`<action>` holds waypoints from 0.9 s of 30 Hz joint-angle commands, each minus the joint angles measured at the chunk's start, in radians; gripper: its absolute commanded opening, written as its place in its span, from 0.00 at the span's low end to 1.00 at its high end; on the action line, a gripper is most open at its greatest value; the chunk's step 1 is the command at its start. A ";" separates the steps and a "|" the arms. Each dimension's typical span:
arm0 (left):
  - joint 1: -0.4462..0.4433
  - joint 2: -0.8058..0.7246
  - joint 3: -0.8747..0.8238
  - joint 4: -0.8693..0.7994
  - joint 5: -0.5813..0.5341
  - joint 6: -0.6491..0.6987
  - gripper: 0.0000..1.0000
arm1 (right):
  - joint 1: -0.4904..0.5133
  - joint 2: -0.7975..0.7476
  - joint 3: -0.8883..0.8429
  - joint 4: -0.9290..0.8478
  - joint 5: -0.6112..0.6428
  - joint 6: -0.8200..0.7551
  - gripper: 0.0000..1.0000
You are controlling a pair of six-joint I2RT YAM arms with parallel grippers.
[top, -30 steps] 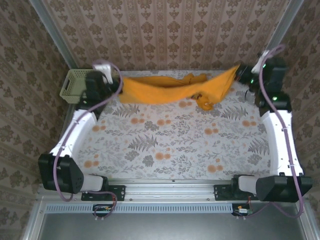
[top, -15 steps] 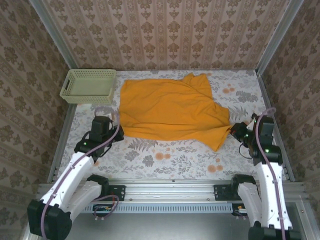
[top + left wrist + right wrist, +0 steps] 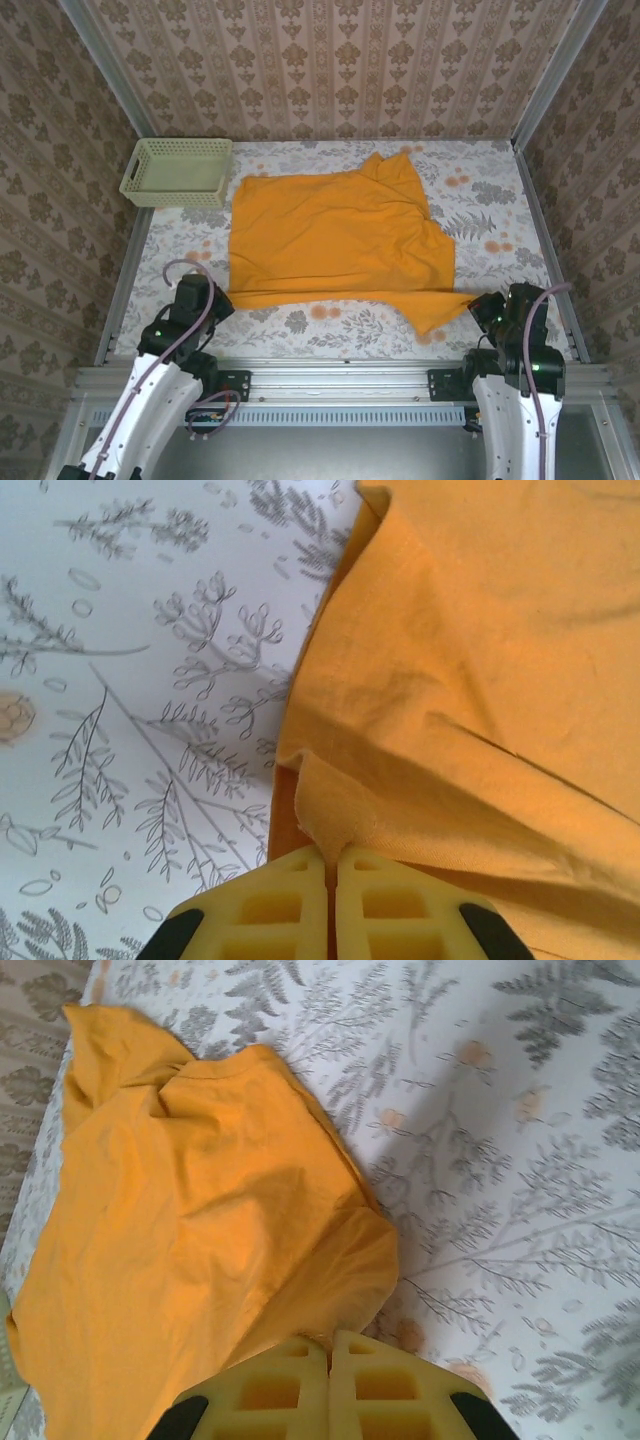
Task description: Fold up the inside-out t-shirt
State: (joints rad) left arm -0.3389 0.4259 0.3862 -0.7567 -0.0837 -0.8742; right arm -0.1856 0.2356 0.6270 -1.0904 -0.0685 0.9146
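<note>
Both arms pulled back toward frame bottom, dragging t-shirt (image 3: 330,235) flat at centre | left gripper (image 3: 331,862) pinches its lower-left hem | right gripper (image 3: 329,1346) clamps lower-right corner, likely tensioning out wrinkles

From above and behind the arm bases, looks steeply down over the whole floral-printed tabletop (image 3: 300,322). From the left wrist, peers close past yellow plastic fingers (image 3: 270,910) at the near-left corner of the soft orange cotton t-shirt (image 3: 480,660); from the right wrist, less closely, at its near-right corner. Shares shirt and tabletop throughout.
</note>
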 commanded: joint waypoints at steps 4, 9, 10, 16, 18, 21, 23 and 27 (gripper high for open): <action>0.005 -0.064 -0.062 -0.102 0.017 -0.105 0.07 | -0.003 -0.107 0.011 -0.203 0.096 0.089 0.00; 0.005 -0.128 -0.053 -0.178 -0.004 -0.111 0.22 | 0.012 -0.123 0.029 -0.212 0.107 0.108 0.04; 0.004 -0.148 -0.048 -0.190 -0.010 -0.115 0.24 | 0.012 -0.121 0.037 -0.215 0.117 0.107 0.05; 0.005 -0.188 -0.047 -0.161 -0.017 -0.093 0.04 | 0.011 -0.109 0.045 -0.188 0.119 0.077 0.00; 0.005 -0.171 -0.052 -0.132 0.008 -0.086 0.03 | 0.011 -0.098 0.037 -0.177 0.102 0.075 0.00; 0.002 -0.114 -0.033 -0.127 0.013 -0.066 0.14 | 0.011 -0.100 0.029 -0.182 0.101 0.089 0.01; -0.001 -0.057 -0.012 -0.105 0.012 -0.034 0.23 | 0.011 -0.102 0.034 -0.182 0.112 0.092 0.18; -0.036 0.105 0.073 -0.016 0.021 0.025 0.34 | 0.011 -0.074 0.086 -0.145 0.169 0.073 0.61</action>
State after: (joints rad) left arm -0.3519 0.4549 0.3820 -0.8536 -0.0731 -0.9142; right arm -0.1806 0.1364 0.6674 -1.2373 0.0330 1.0042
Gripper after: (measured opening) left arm 0.329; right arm 0.554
